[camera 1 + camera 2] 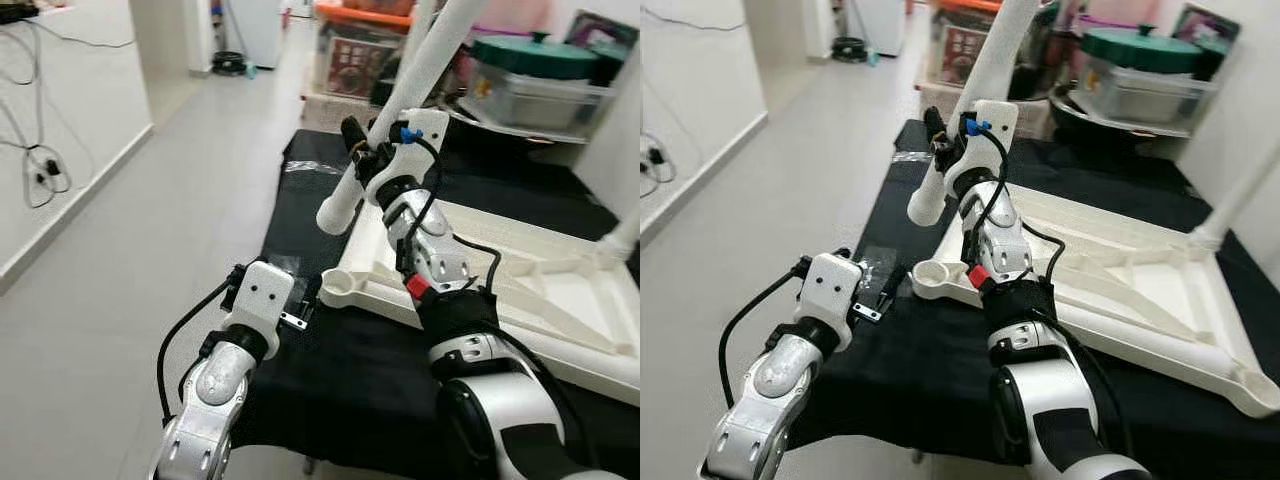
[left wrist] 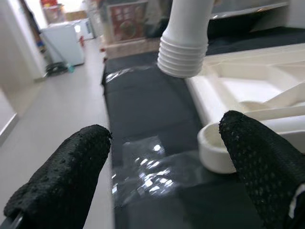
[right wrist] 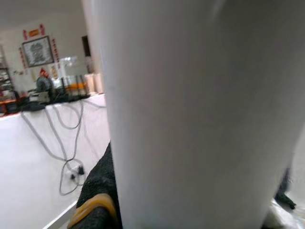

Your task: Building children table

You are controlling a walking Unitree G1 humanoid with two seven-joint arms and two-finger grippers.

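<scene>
Bright even indoor light, glare on plastic film [image 2: 143,167], right wrist view blurred, background soft

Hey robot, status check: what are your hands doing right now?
Right gripper shut on white table leg, threaded end above corner socket. Left gripper open, empty, near tabletop. Nothing blocking socket.

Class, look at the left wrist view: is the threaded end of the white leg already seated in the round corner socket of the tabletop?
No: the white leg, its ribbed end bare, hangs in the air apart from the empty round socket of the tabletop.

A black-covered table [image 1: 330,370] carries the upturned white tabletop [image 1: 520,290] and clear plastic wrap [image 2: 147,167] beside it
</scene>
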